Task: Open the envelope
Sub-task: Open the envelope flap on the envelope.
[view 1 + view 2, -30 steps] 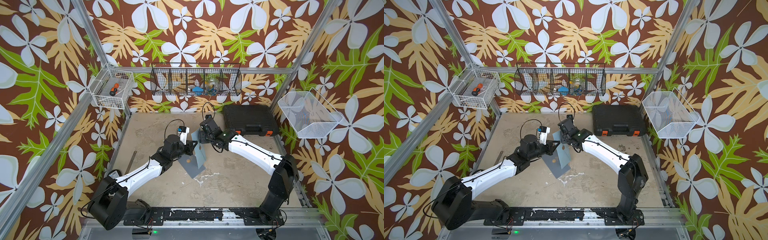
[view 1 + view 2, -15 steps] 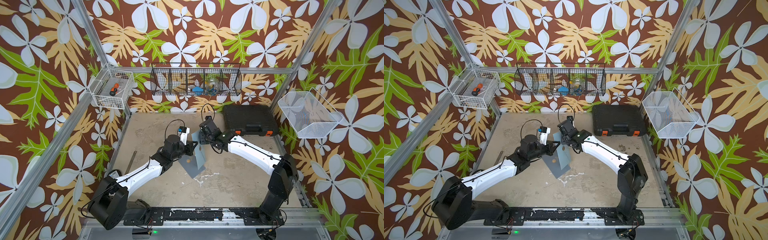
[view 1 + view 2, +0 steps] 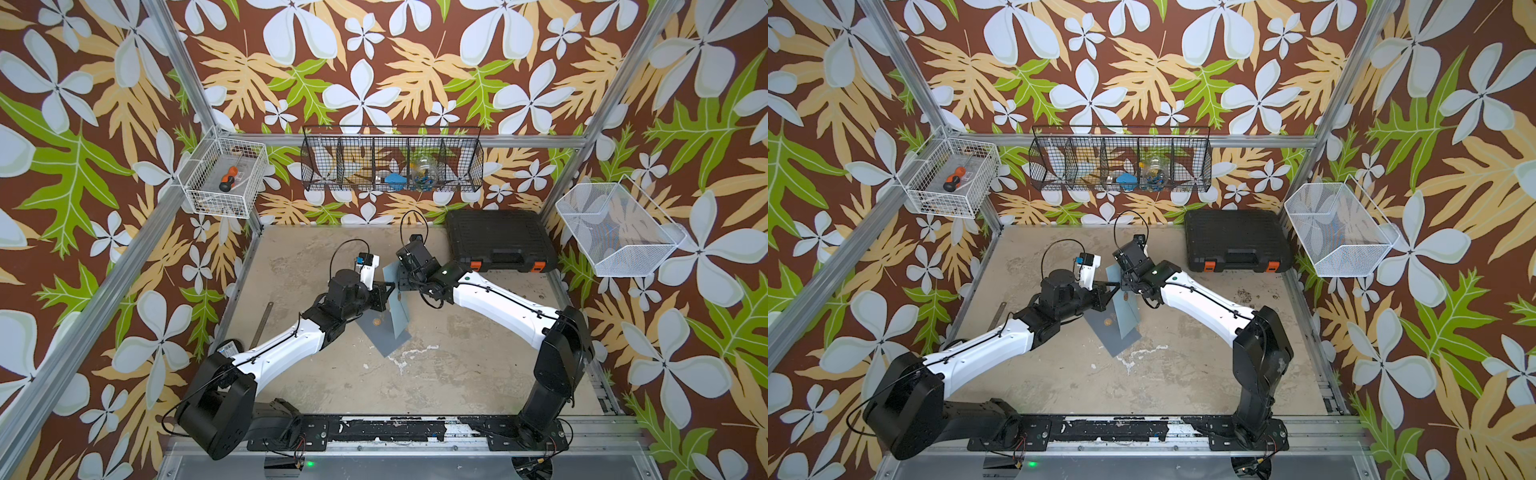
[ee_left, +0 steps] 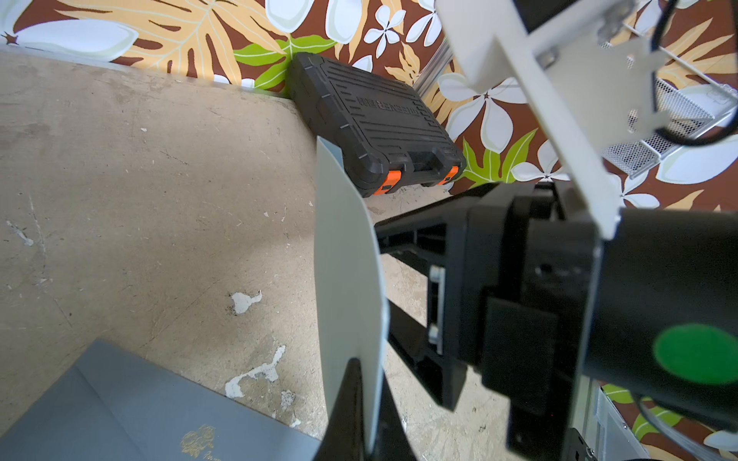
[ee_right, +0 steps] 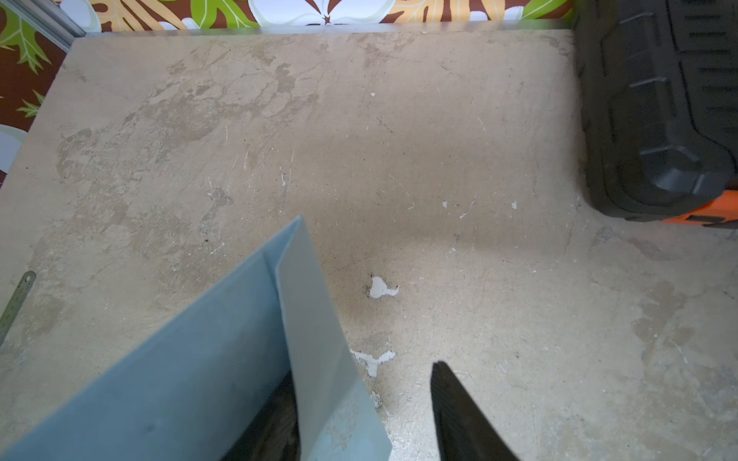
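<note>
Envelope [image 3: 384, 337] was held above the table [image 3: 457, 374], its flap [image 4: 343, 259] raised. Left fingers [image 4: 346, 407] pinched the envelope's body; right fingers [image 5: 459, 411] stood apart beside it.

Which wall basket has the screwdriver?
The white wire basket on the left post: an orange-handled screwdriver lies in it. The black divided basket and the right mesh basket show none.

Grey-blue envelope [image 3: 384, 340] bears a gold emblem [image 4: 197, 440]; black case [image 3: 498, 237] has orange latches [image 3: 476, 263].
</note>
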Controlling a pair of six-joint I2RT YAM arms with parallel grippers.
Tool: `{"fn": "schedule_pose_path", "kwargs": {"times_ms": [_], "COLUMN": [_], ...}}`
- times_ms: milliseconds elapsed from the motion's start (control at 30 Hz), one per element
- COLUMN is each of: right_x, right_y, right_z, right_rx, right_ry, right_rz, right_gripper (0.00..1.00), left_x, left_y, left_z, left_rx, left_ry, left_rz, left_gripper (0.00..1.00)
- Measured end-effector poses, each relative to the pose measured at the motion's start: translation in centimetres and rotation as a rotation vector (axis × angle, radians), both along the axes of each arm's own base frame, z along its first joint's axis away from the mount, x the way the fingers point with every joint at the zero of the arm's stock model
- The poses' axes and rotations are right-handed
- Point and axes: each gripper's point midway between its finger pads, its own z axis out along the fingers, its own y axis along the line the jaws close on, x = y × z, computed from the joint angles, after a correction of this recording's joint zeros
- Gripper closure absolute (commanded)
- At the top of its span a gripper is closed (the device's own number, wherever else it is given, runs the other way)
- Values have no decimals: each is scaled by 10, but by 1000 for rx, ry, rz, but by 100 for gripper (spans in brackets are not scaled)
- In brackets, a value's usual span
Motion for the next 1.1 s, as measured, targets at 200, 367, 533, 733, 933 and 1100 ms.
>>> {"fn": "schedule_pose_path", "kwargs": {"times_ms": [200,367,533,733,933,1100], "right_x": [-5,-5,-5,-6,-7,-8], "right_y": [6,7,8,9,8,10], "right_z": [-8,-8,-8,-7,-4,-3], "right_rx": [-14,0,3,5,10,18], "right_ry": [19,21,20,18,14,12], "right_rz": [10,0,0,3,6,13], "right_gripper": [57,63,66,73,83,93], "left_x": [2,2,2,1,-1,-3], "left_y": [2,2,2,1,-1,-2], "left_z": [0,2,2,3,5,6], "left_rx": [9,8,9,14,17,15], "left_ry": [-9,-16,-17,-26,-38,-43], "left_rz": [12,12,11,1,-19,-33], "left_gripper": [100,100,100,100,100,100]}}
